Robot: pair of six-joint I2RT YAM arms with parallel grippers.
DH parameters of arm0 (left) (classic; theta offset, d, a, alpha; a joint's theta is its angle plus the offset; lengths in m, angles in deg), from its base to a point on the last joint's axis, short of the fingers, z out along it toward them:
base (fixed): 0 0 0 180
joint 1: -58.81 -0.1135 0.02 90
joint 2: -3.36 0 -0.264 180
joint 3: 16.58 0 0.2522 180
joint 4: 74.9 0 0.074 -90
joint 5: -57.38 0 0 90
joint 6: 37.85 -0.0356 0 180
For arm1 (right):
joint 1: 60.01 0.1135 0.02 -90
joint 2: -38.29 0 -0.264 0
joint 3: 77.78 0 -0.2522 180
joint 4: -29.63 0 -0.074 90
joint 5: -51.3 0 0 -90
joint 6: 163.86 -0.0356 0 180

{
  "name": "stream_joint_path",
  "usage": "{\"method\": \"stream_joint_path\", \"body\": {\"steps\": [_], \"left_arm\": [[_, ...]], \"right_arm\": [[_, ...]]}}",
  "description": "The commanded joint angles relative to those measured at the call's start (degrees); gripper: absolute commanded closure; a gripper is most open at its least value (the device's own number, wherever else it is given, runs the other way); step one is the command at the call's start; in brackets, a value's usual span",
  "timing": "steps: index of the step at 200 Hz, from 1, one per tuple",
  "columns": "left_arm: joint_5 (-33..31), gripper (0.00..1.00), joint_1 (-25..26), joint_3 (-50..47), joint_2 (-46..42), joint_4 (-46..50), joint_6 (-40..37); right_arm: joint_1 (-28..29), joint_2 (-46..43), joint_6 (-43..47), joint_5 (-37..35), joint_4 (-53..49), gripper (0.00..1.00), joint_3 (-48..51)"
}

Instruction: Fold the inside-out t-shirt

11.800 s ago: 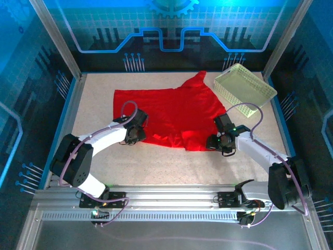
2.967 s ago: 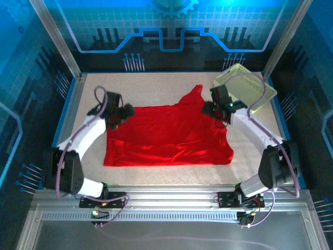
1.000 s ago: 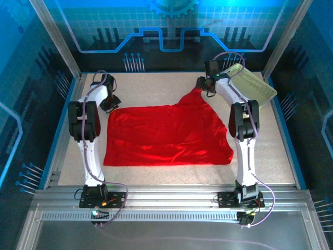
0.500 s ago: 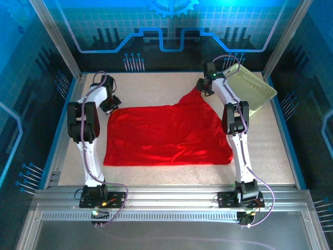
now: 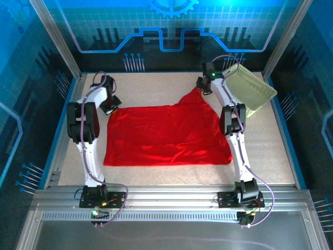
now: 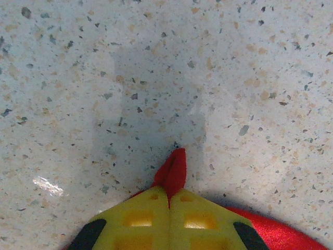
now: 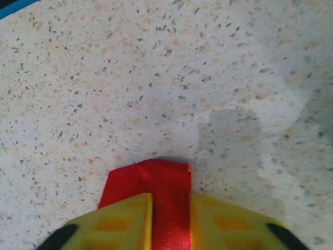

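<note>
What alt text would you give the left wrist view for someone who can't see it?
The left pincer, its yellow fingers pressed together, pinches a small pointed tip of the red t-shirt that pokes out past them. Pale speckled table lies beyond, with more red cloth at the lower right.

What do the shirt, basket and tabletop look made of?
Shirt: soft red cloth, slight sheen, folds and wrinkles. Basket: pale yellow-green plastic, probably rigid, open lattice walls. Tabletop: hard speckled surface, stone-like or laminate; faint glare, can't tell which.
</note>
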Motion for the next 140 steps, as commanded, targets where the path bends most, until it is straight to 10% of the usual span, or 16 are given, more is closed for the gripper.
{"method": "stream_joint_path", "body": {"steps": [1,34,140], "left_arm": [[1.48,0.95,0.09,-1.85,-2.17,0.89,-0.35],[1.47,0.97,0.09,-2.19,-2.65,0.73,-0.38],[0.18,1.00,-0.24,-9.83,-10.98,-7.00,0.12]], "right_arm": [[0.88,3.12,-0.88,2.95,-1.32,0.84,-1.66],[0.77,2.41,-0.92,2.21,-2.08,1.00,-1.98],[1.27,-19.88,2.63,-3.64,-4.57,1.00,6.05]]}}
